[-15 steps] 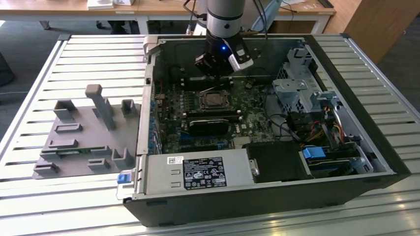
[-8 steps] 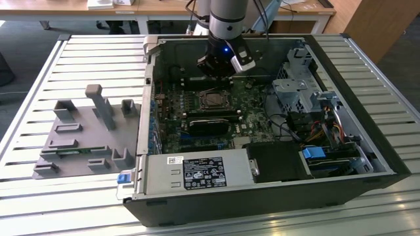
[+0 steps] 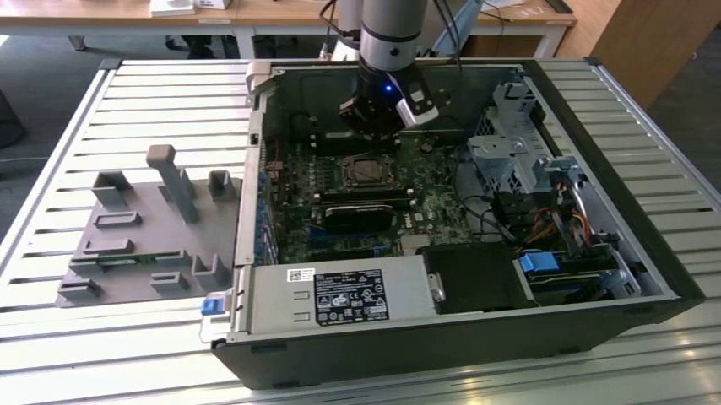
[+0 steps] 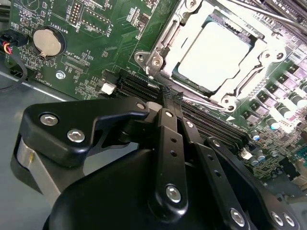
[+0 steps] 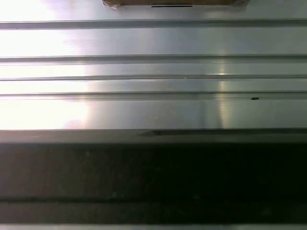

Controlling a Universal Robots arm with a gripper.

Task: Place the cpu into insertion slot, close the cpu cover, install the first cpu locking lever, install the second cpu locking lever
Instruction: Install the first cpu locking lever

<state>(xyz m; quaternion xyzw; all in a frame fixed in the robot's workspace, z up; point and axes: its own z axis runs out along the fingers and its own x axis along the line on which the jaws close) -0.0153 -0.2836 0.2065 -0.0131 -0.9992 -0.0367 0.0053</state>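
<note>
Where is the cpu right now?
The cpu sits in the insertion slot, framed by the cpu cover, just beyond the hand in the second wrist view.

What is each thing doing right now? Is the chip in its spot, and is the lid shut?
chip: sitting in its square socket, silver side up.
metal cover: lying flat around the chip, closed.
hand: fingers together, holding nothing, beside the socket above the long black slots.
computer case: side off, lying open on the table.
</note>
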